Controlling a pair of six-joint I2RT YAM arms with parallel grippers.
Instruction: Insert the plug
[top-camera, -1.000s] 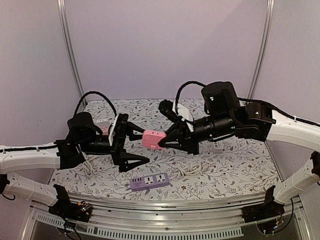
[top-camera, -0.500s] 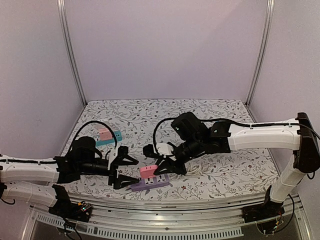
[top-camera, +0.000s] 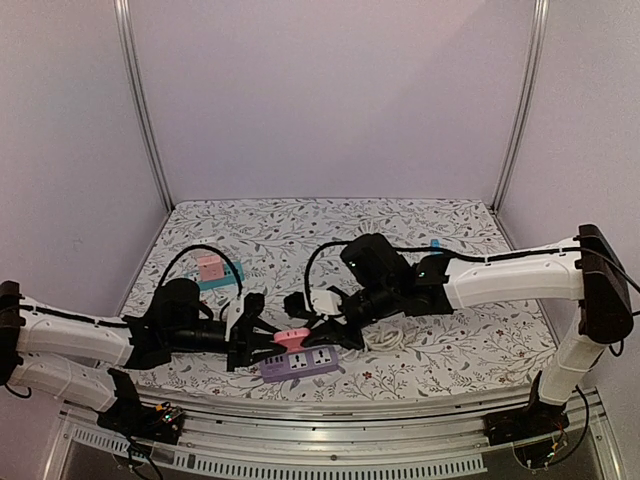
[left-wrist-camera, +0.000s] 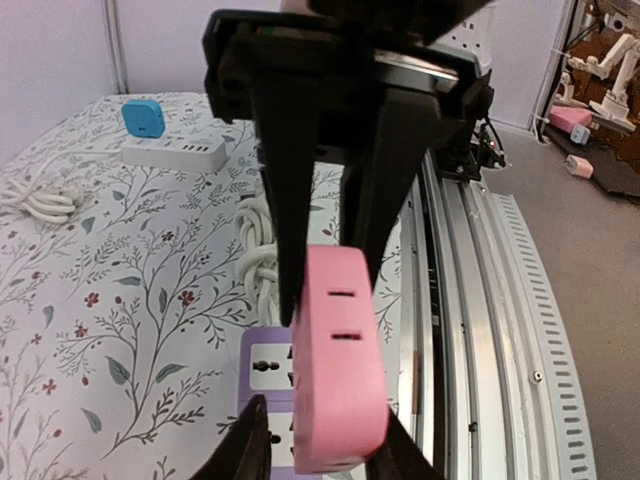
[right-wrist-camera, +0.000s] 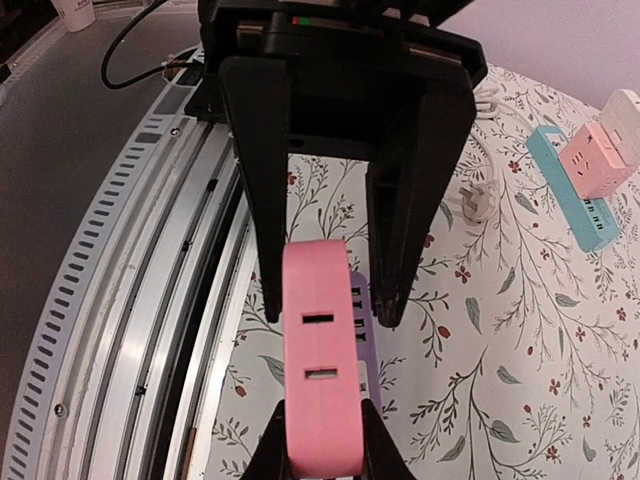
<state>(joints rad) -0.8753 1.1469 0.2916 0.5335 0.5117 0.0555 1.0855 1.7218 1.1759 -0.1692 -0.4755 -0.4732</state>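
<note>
Purple power strip (top-camera: 300, 363) lies lengthwise along the table's (top-camera: 455, 345) near edge, and the pink plug (top-camera: 292, 338) hangs just above its left half, so the socket is straight below. My right gripper (right-wrist-camera: 322, 445) clamps the plug, while my left gripper (left-wrist-camera: 320, 452) has its jaws flanking it, not tight.

Brings the plug (top-camera: 292, 338) down from mid-frame to bottom centre of the top view, just over the strip (top-camera: 300, 362) rather than high above it. Lowers the right gripper (right-wrist-camera: 322, 445) with it and keeps that arm (top-camera: 500, 275) bent at the elbow, at right. Drops the left gripper (left-wrist-camera: 322, 455) too, shifts it from beside the plug to around it, and narrows its jaws from wide open to a slim gap either side.
</note>
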